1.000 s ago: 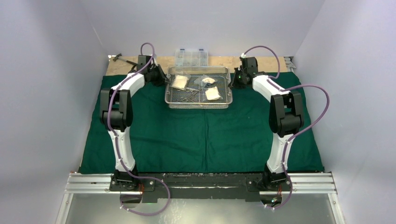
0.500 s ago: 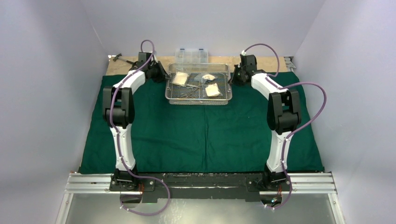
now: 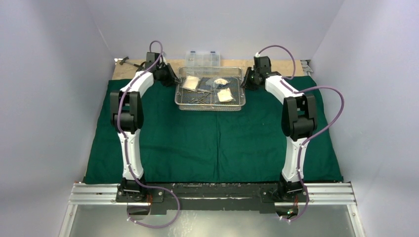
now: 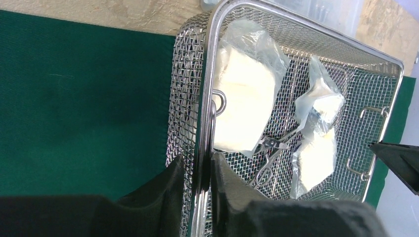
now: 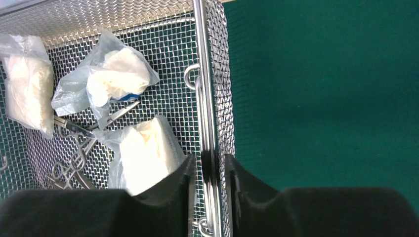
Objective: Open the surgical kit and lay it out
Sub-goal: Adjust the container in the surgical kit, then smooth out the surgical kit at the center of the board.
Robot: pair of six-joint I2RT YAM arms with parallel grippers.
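The steel wire-mesh tray (image 3: pixel 210 107) sits at the far middle of the spread dark green cloth (image 3: pixel 212 143). In it lie three clear gauze packets, one of them (image 3: pixel 190 84) at the left, and small steel instruments (image 3: pixel 200 98). My left gripper (image 3: pixel 173 79) is slightly open around the tray's left rim (image 4: pixel 210 74), one finger on each side (image 4: pixel 198 168). My right gripper (image 5: pixel 210 165) straddles the right rim (image 5: pixel 200 59), slightly open, with a thin gap on each side. A gauze packet (image 5: pixel 143 153) lies just inside that rim, and scissors-like instruments (image 5: pixel 74 168) lie farther off, in the tray's left half.
A clear plastic compartment box (image 3: pixel 202 59) stands right behind the tray on the bare wooden board (image 3: pixel 281 66). A small hammer (image 3: pixel 129 61) lies at the board's far left corner. Grey walls close in the left, right and back.
Both arms have carried the tray a little farther from the bases, toward the back edge of the cloth. The right jaws have parted from the rim; the left grip is opening too.
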